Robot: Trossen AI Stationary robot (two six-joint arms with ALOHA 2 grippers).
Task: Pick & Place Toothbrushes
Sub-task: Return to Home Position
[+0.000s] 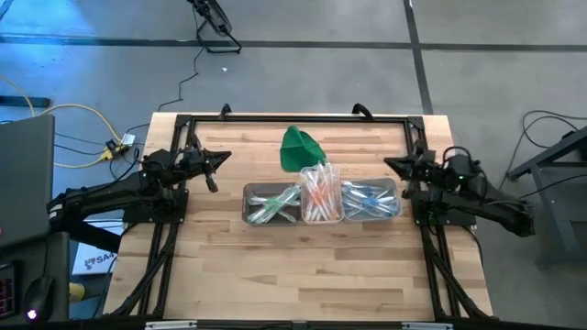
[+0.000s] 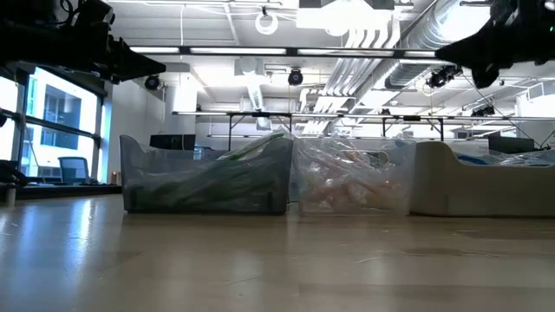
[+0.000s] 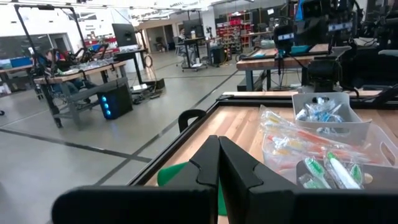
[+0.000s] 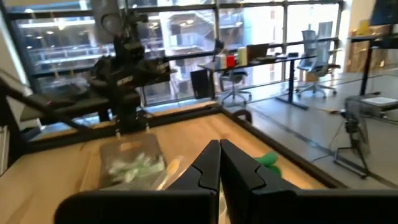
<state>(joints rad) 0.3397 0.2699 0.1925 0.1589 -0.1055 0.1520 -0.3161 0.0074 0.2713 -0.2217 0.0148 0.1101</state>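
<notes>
Wooden table (image 1: pixel 303 270) carries three tubs (image 1: pixel 246 205) in a row at its middle; the toothbrushes (image 1: pixel 320 196) lie in them, green, orange and blue apart. Lettering on a white box (image 1: pixel 92 261) beside the table is cut off, unreadable. Low view blurs the contents through the tub walls. At either side hang the left gripper (image 1: pixel 221 159) and the right gripper (image 1: pixel 388 165), well apart from the tubs, jaws pressed together, empty, as the wrist views show

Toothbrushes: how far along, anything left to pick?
Sorting looks done: green toothbrushes lie in the left tub, orange toothbrushes in the middle tub, blue toothbrushes in the right tub. Nothing is in hand: the left gripper and right gripper are shut, empty, at the table's sides. No loose brush shows there.
</notes>
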